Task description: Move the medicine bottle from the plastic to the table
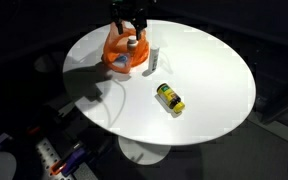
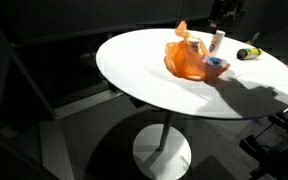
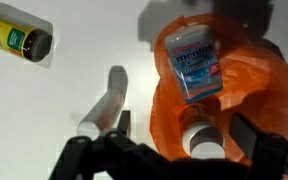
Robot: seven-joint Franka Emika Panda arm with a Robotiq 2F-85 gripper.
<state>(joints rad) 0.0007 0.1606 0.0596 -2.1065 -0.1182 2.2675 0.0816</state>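
Item: medicine bottle [image 3: 206, 142], white-capped, seated inside the orange plastic [image 3: 256, 95] near the far edge of the round white bench [image 1: 214, 60]; it seems to stand cap-up, with most of its body hidden by the folds. Hand [image 3: 184, 130]: poised above the plastic, fingers spread wide to either side of the cap, holding nothing. Adjacent: blue-and-white packet [image 3: 194, 62], lying in the same plastic just beside the bottle; white tube [image 3: 104, 108], on the bench just beside the plastic and near one finger; yellow-labelled bottle [image 1: 170, 98], lying on its side well apart. Hazards, as judged: a closing finger may gather a fold of the loose plastic with the bottle, so the whole bundle lifts and the packet spills; the soft footing may let the bottle tip as the fingers meet it, giving a skewed hold on the smooth cap and a slip; the descending outer finger may strike the tube and send it rolling towards the rim.
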